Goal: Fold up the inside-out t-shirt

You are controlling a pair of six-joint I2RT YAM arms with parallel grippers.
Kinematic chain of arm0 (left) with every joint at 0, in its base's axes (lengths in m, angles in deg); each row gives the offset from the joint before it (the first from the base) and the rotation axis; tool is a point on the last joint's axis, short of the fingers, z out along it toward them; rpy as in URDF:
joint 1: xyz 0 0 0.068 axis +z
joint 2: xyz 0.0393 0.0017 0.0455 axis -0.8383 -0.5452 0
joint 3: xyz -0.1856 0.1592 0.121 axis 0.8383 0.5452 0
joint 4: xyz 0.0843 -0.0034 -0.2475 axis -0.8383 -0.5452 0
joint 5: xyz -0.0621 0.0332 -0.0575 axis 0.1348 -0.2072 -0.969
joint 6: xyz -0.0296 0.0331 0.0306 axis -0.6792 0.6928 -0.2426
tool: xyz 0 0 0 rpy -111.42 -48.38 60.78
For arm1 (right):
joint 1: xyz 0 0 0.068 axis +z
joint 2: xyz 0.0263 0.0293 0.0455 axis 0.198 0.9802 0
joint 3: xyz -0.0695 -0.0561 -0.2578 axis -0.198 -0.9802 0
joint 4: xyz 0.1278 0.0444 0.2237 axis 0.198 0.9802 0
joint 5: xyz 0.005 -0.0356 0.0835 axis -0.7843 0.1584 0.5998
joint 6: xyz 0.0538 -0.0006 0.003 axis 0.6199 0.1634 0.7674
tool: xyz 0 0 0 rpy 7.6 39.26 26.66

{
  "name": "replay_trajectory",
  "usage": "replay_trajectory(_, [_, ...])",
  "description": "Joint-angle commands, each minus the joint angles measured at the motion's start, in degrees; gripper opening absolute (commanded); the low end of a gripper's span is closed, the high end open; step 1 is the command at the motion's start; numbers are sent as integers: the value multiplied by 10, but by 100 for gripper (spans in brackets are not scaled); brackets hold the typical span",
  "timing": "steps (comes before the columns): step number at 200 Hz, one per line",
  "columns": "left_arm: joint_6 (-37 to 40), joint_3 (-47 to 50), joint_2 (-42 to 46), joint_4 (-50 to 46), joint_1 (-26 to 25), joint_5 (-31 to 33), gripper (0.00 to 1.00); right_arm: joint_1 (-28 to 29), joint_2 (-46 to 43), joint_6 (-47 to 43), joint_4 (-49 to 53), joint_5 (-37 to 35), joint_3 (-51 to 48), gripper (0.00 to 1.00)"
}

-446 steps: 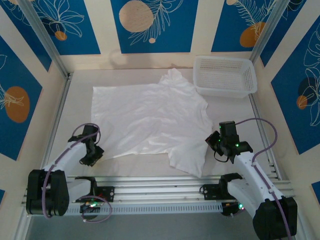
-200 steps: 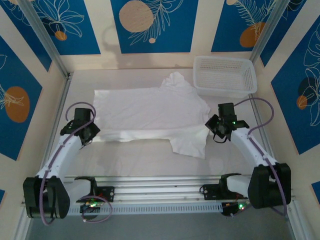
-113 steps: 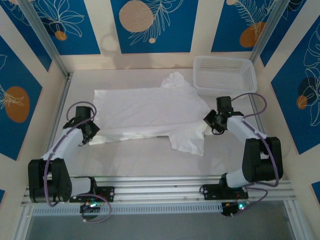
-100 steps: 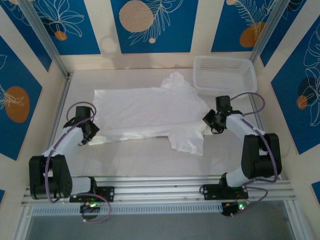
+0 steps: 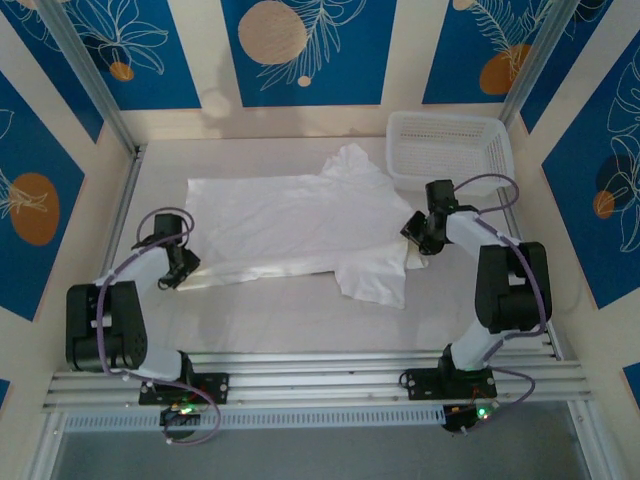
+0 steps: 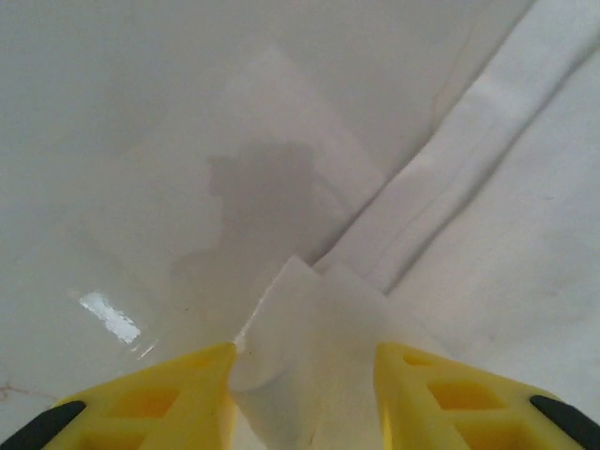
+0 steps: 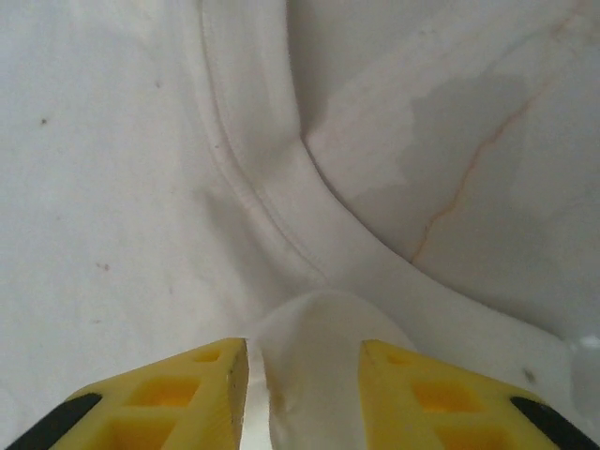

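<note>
A: Count?
B: One white t-shirt; one white mesh basket; one left end effector; one right end effector.
A: Shirt location?
B: Spread across mid-counter, basket near its upper-right end.
A: Left?
B: At shirt's lower-left corner, open, with a cloth fold loose between yellow fingers.
A: Right?
B: At shirt's right edge, likewise open around cloth.

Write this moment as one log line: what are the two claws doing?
left claw: opening at t-shirt near-left corner | right claw: opening at t-shirt right edge | t-shirt: spread on table | basket: far right
</note>
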Motion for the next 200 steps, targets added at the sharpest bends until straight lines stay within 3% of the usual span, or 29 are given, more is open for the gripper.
replay_trajectory(1, [16, -28, 77, -33, 8, -4, 43, 3, -77, 5, 50, -29, -7, 42])
replay_trajectory(22, [33, -25, 150, -49, 7, -20, 44, 5, -136, 16, 58, -30, -50, 45])
replay_trajectory(39, [48, -23, 195, -50, -2, -80, 45, 22, -179, 34, 71, -7, -94, 45])
replay_trajectory(60, [56, -17, 234, -56, -52, -152, 47, 71, -214, 70, 87, -4, -156, 45])
replay_trajectory(96, [85, 13, 283, -54, -168, -183, 53, 117, -189, 90, 105, -12, -207, 46])
replay_trajectory(131, [110, 24, 291, -62, -197, -180, 56, 162, -144, 102, 88, -7, -200, 45])
replay_trajectory(158, [111, 26, 291, -65, -197, -168, 57, 178, -126, 105, 73, 13, -179, 33])
replay_trajectory(200, [96, 43, 287, -53, -198, -168, 58, 185, -122, 90, 81, 14, -131, 4])
